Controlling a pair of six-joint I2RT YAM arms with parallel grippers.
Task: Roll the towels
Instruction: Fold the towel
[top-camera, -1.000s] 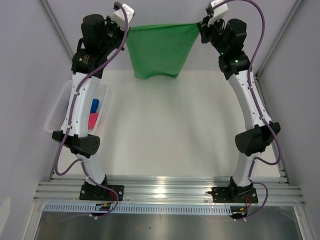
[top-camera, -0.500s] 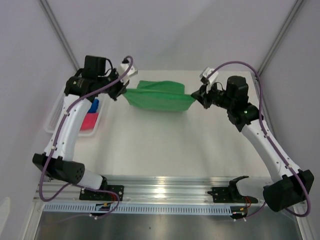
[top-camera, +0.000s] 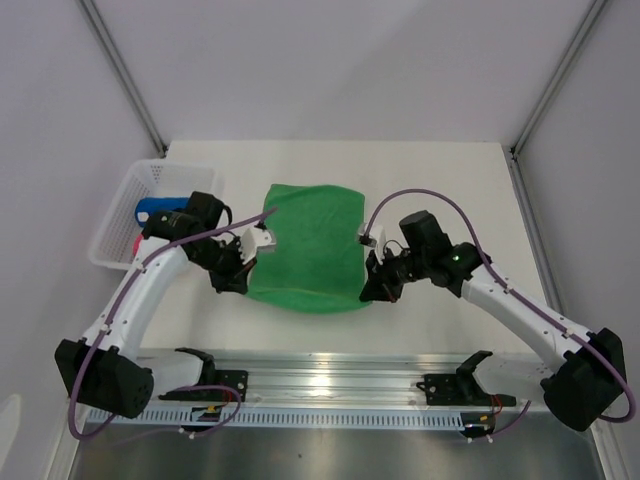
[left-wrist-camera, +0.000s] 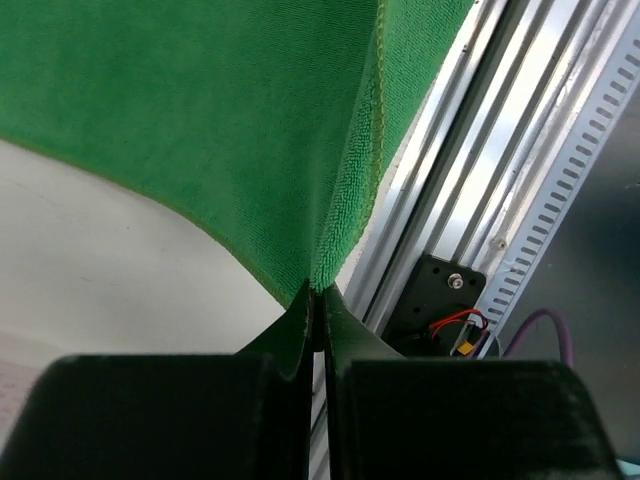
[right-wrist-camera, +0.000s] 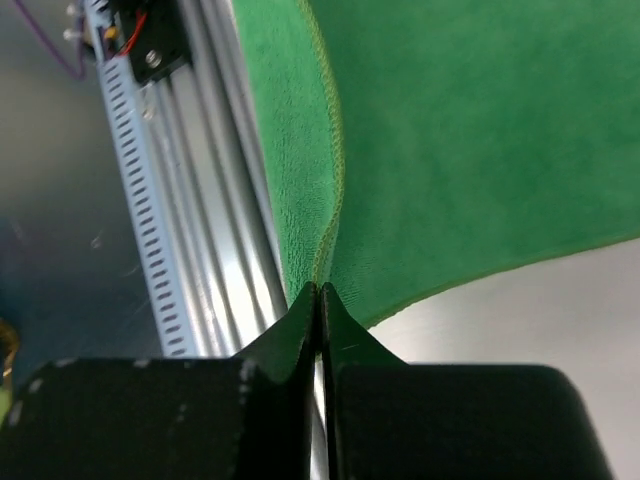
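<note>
Status: spreading stage ending, rolling not yet starting.

Comparing against one second ago:
- Then hanging the green towel (top-camera: 310, 250) taut between both arms at the top centre of the overhead frame, clear of the table (top-camera: 450, 185).
- Half a second ago, lowering it, partly bunched, to the upper middle.
- Now drawing it down-frame and laying it open at the centre, with the near part of the cloth still held up off the table and a few soft ridges remaining toward its upper edge.

Judging from this: finishing the flattening needed ahead of a roll, with no turn of the roll formed so far.

Left gripper (top-camera: 240, 278): clenching on the lower-left corner of the green towel, with the hemmed corner pinched between tightly closed tips in the left wrist view and the rest of the cloth fanning away up-frame.

Right gripper (top-camera: 372, 285): clenching likewise on the lower-right corner, hem running straight into the closed tips in the right wrist view.

Both pinched corners sitting at the towel's bottom edge, nearest the aluminium rail (top-camera: 330, 372) and held well up off the surface.

Remaining work: blue towel (top-camera: 155, 208) and pink-red towel (top-camera: 135, 243) waiting in the white basket (top-camera: 125, 190) at the left of the frame. Pink-red one showing only as a sliver behind the left arm.
</note>
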